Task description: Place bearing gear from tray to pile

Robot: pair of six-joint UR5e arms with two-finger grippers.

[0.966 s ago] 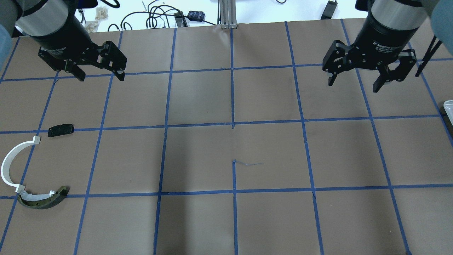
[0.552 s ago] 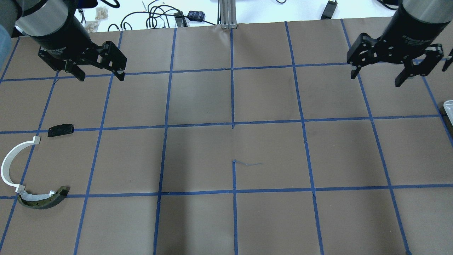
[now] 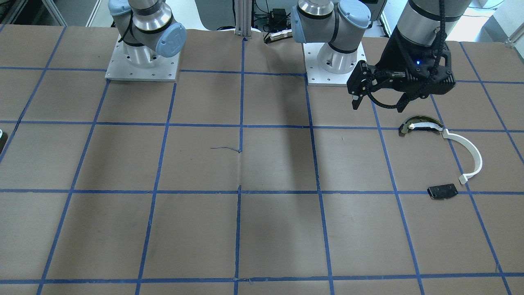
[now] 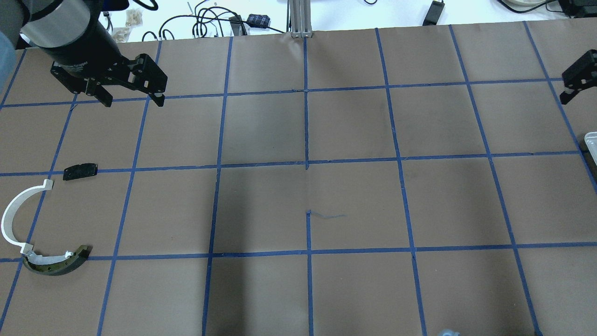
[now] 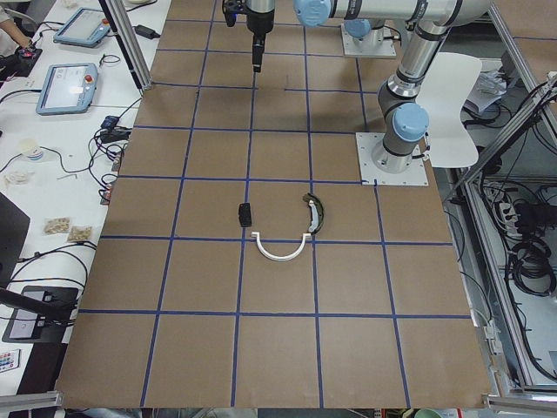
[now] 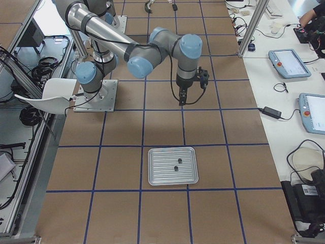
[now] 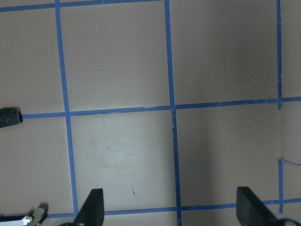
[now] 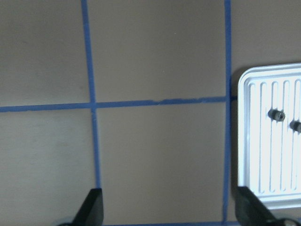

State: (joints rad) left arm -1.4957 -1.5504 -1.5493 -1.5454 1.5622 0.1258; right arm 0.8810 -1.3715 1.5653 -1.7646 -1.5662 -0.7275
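A silver ribbed tray point(image 6: 157, 178) lies near the table's right end and holds two small dark round parts point(image 6: 177, 165). They also show in the right wrist view point(image 8: 276, 114); I cannot tell which is the bearing gear. My right gripper point(image 8: 169, 212) is open and empty, raised over bare table beside the tray point(image 8: 254, 141). The pile lies at the left end: a white arc point(image 4: 10, 214), an olive-edged curved piece point(image 4: 58, 265) and a black plate point(image 4: 80, 171). My left gripper point(image 4: 133, 100) is open and empty, raised beyond the pile.
Brown paper with a blue tape grid covers the table point(image 4: 308, 186). Cables and small devices lie past the far edge point(image 4: 224, 21). Only the tray's corner point(image 4: 591, 140) shows at the overhead view's right edge. Tablets and cables sit on a side bench point(image 6: 289, 63).
My right gripper has moved to the right, toward the tray's end of the table, and has nearly left the overhead view. The left gripper and the pile have not moved.
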